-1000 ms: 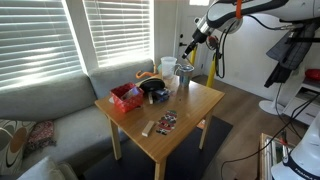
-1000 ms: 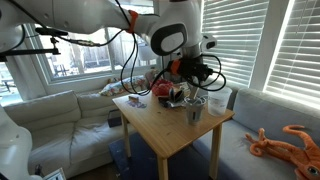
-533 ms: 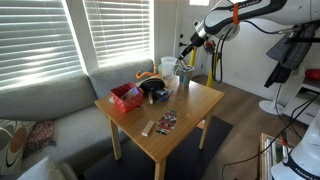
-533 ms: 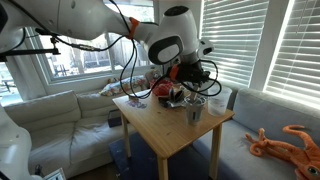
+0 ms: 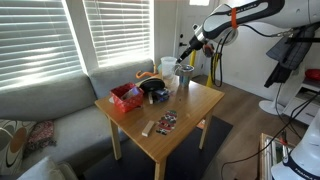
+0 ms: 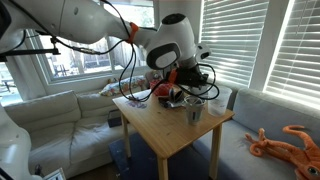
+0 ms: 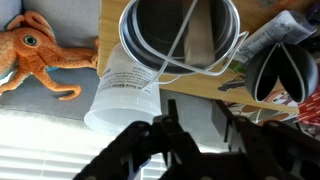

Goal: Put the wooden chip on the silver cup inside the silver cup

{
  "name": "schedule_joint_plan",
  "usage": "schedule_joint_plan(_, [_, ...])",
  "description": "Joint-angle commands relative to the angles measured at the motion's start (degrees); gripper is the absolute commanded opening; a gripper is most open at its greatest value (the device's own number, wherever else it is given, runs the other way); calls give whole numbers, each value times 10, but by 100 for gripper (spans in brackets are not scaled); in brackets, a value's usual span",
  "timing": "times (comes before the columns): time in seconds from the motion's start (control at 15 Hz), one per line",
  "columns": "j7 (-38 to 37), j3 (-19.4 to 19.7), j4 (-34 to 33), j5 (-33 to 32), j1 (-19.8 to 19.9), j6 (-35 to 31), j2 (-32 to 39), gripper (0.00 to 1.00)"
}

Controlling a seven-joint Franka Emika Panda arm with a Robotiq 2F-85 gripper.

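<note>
In an exterior view the pincer (image 5: 187, 52), fingers near together and its hold not discernible, hangs with the silver cup (image 5: 184, 80) at its 6 o'clock on the surface (image 5: 190, 106), the wooden chip too small to make out.

A light wooden table (image 5: 185, 110) stands before a grey sofa (image 5: 50, 100). A red box (image 5: 125, 97) sits on its left side, small packets (image 5: 166, 121) near the front, and a white container (image 5: 168, 67) at the far edge beside a silver cup (wire handle across its mouth). An orange octopus plush (image 6: 290, 140) lies on the cushions at right.
</note>
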State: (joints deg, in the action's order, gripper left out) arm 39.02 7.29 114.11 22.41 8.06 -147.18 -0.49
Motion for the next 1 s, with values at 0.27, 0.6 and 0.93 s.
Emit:
schedule_joint_plan(0.27, [30, 5, 17, 13, -5, 30, -44, 99])
schedule_joint_plan(0.6, [-11, 12, 18, -42, -6, 187, -100, 100])
schedule_joint_plan(0.93, [-56, 12, 14, -107, -10, 327, -154, 100])
